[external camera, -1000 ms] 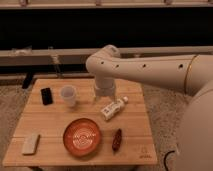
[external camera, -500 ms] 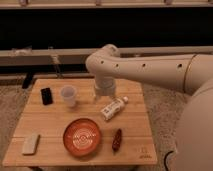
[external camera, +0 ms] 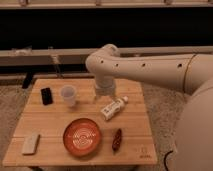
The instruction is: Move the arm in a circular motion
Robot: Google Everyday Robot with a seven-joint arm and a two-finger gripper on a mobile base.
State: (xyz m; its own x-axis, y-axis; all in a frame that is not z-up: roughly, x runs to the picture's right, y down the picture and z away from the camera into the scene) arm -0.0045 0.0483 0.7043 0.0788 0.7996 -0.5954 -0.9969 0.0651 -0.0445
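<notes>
The cream-white arm point(external camera: 150, 67) reaches in from the right, with small dark screw holes along its thick tube and a rounded elbow point(external camera: 102, 60) over the table's back. Its short cylindrical wrist point(external camera: 104, 87) points down at the wooden table point(external camera: 135, 145). The gripper point(external camera: 104, 96) is below the wrist, well above the table top, between the clear cup point(external camera: 68, 95) and the white bottle point(external camera: 113, 108).
On the table lie a black phone point(external camera: 46, 95), an orange-red plate point(external camera: 82, 136), a white flat block point(external camera: 31, 143) and a dark red-brown object point(external camera: 117, 139). A dark wall with a long ledge runs behind. Carpet surrounds the table.
</notes>
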